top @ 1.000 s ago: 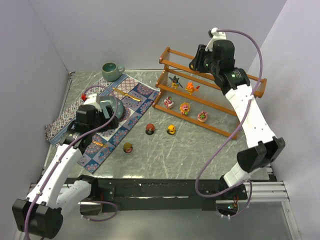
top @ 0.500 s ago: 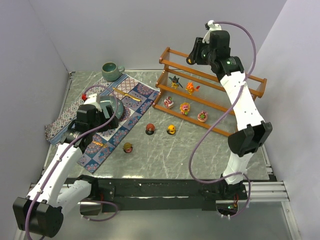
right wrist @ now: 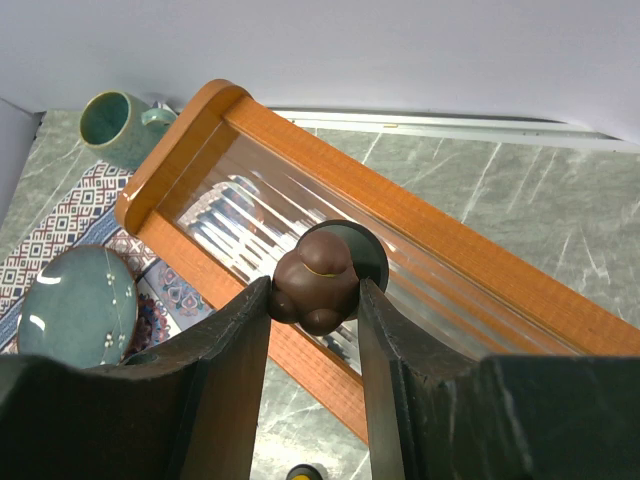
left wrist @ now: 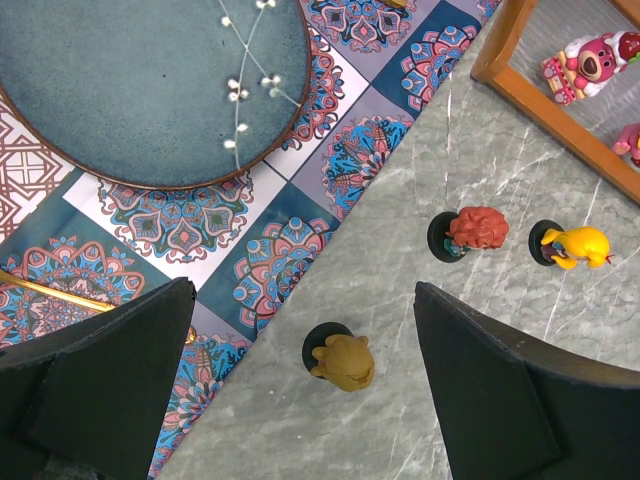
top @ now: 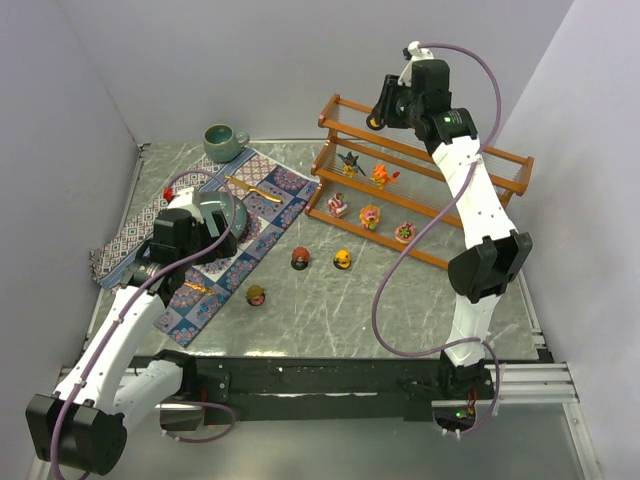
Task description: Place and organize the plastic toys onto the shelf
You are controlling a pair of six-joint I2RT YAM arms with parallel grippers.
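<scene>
The shelf (top: 390,243) stands at the back right. On its tiers are a dark spiky toy (top: 349,160), an orange toy (top: 380,175) and three pink toys (top: 339,206). My right gripper (top: 378,118) is shut on a brown toy (right wrist: 317,270) on a dark round base, above the left end of the shelf's top tier (right wrist: 200,105). A red-haired toy (left wrist: 477,229), a yellow toy (left wrist: 580,244) and a tan toy (left wrist: 345,362) stand on the table. My left gripper (left wrist: 305,290) is open, high above the tan toy.
A patterned cloth mat (top: 270,195) lies on the left with a blue-green plate (left wrist: 150,80) and gold cutlery (top: 245,186) on it. A green mug (top: 222,141) stands at the back left. Grey walls close in the table on three sides.
My right arm has swung left along the shelf's top tier, carrying the brown toy toward its left end. The left arm has not moved.
</scene>
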